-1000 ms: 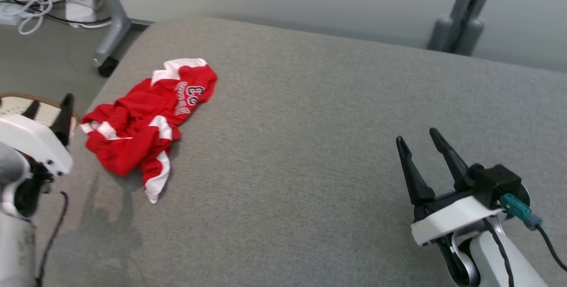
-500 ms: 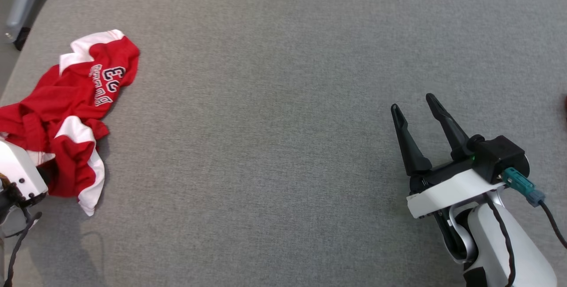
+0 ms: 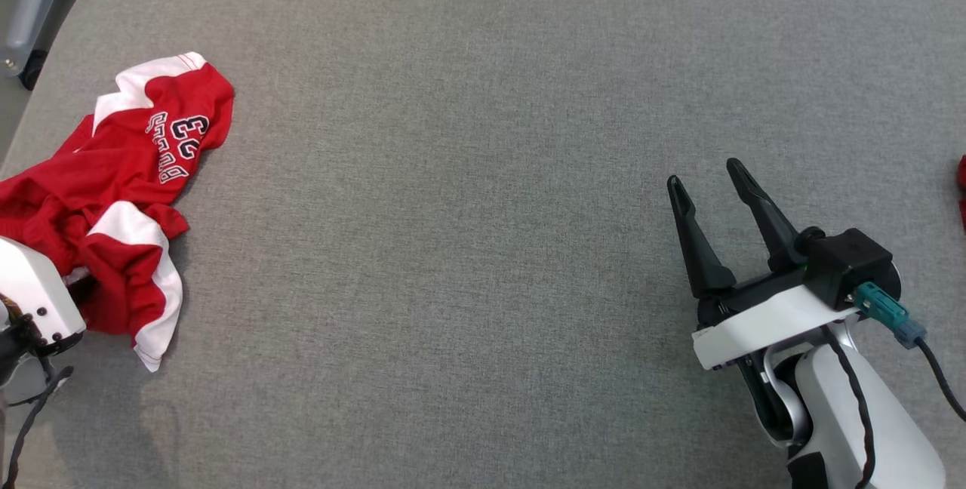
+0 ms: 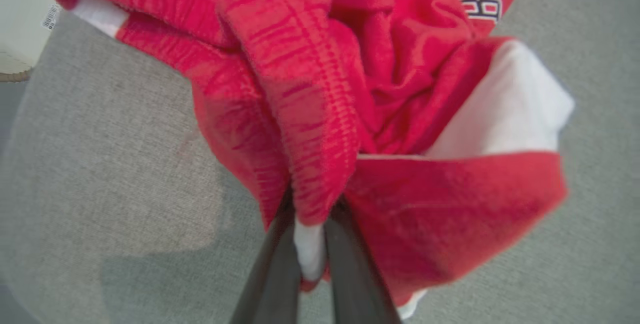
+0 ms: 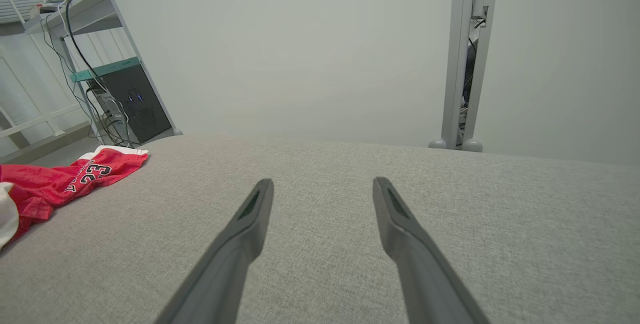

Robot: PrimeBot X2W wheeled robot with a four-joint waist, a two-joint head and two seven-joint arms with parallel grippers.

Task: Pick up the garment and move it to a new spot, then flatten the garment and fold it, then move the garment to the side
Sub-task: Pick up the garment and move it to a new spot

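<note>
From where I stand I count one crumpled red-and-white jersey garment [image 3: 128, 195] and one grey fabric-covered desk [image 3: 483, 172]. There are two white-bodied end effectors, the left end effector [image 4: 311, 224] and the right end effector [image 3: 702, 173], each with two long dark fingers [image 3: 694, 247], so four in all. One red sliver [image 3: 961, 191], too cropped to identify. One grey upright post [image 5: 465, 64]. One black computer case [image 5: 135, 109].

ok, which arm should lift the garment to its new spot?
Left. The left gripper is shut on the red garment; the right gripper stands open, far off across the grey surface.
</note>
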